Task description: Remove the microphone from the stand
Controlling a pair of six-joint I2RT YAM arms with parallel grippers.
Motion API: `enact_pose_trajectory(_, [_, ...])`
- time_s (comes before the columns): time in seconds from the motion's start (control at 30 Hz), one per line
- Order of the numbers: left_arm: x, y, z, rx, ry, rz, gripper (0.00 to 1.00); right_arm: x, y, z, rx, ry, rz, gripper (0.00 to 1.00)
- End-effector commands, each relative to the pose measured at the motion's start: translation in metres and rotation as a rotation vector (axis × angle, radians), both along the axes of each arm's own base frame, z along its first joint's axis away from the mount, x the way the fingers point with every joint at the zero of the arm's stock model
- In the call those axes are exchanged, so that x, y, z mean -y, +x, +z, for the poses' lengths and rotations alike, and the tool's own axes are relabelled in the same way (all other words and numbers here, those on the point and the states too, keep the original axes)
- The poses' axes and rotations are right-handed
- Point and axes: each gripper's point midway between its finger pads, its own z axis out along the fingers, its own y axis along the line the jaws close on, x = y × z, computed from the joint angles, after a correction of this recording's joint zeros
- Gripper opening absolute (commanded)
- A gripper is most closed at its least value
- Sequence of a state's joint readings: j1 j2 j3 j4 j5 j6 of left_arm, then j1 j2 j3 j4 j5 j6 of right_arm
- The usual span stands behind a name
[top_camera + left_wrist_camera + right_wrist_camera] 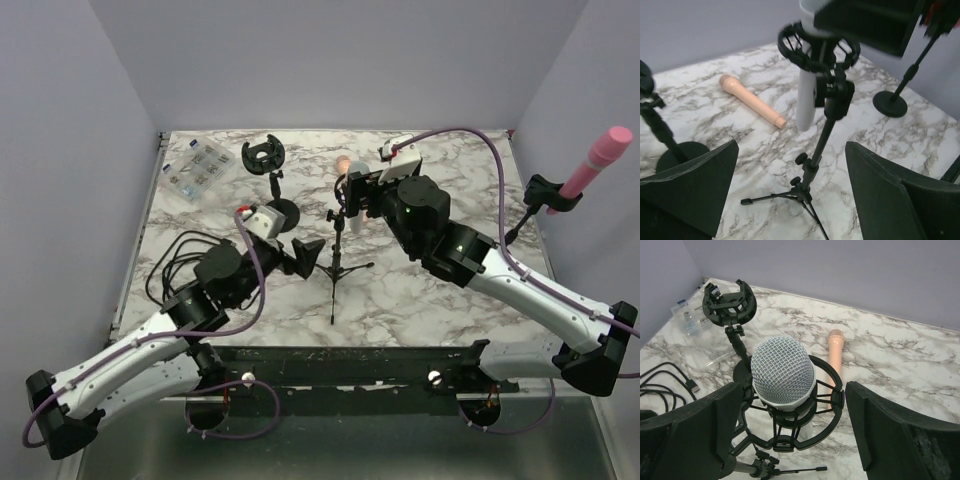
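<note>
Right gripper [795, 427] spread wide astride microphone [783, 371] in the stand [816, 159], untouching, left gripper [791, 196] splayed empty beside the stand

You have a marble-patterned desk [460, 170] enclosed on three sides by plain lavender-grey walls [330, 60]; lighting is even.

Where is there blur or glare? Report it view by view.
Top external: even, diffuse light, soft shadows, sharp throughout. Left wrist: the top-right corner is smeared, and the white microphone looks slightly washed out. Right wrist: the microphone's mesh head is crisp, with no glare.
</note>
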State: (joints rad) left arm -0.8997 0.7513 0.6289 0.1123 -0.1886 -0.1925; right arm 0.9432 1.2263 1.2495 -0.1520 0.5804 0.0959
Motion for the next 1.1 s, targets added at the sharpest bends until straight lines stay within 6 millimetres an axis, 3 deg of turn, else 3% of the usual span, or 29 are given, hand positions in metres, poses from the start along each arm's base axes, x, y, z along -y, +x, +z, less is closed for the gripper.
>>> enact_pose_trajectory(0.0, [-0.053, -0.003, 0.075, 0.044, -0.068, 0.170, 0.93, 0.001, 0.007, -0.001, 0.026, 0.001, -0.037, 0.89])
enact_pose_trajectory(0.13, [-0.087, -0.018, 0.144, 0.172, -0.103, 0.218, 0.98, -0.003, 0.010, -0.007, 0.023, -0.005, -0.037, 0.89])
enact_pose_trajectory(0.23, [-0.100, -0.023, 0.172, 0.256, -0.095, 0.235, 0.99, -0.006, 0.013, -0.012, 0.018, -0.013, -0.041, 0.88])
enact_pose_trajectory(0.3, [-0.106, -0.017, 0.172, 0.289, -0.070, 0.284, 0.99, -0.008, 0.015, -0.014, 0.016, -0.017, -0.044, 0.85])
enact_pose_trajectory(0.47, [-0.104, 0.000, 0.144, 0.284, -0.011, 0.343, 0.99, -0.010, 0.016, -0.016, 0.019, -0.014, -0.043, 0.81])
enact_pose_trajectory(0.63, [-0.101, 0.002, 0.125, 0.260, 0.022, 0.334, 0.99, -0.007, 0.020, -0.020, 0.025, -0.038, -0.071, 0.78])
enact_pose_trajectory(0.9, [-0.134, -0.001, 0.122, 0.316, 0.019, 0.458, 0.98, -0.008, 0.026, -0.018, 0.047, -0.035, -0.095, 0.67])
enact_pose_trajectory(1.07, [-0.133, 0.000, 0.119, 0.317, 0.020, 0.461, 0.98, -0.010, 0.026, -0.010, 0.056, -0.016, -0.087, 0.59])
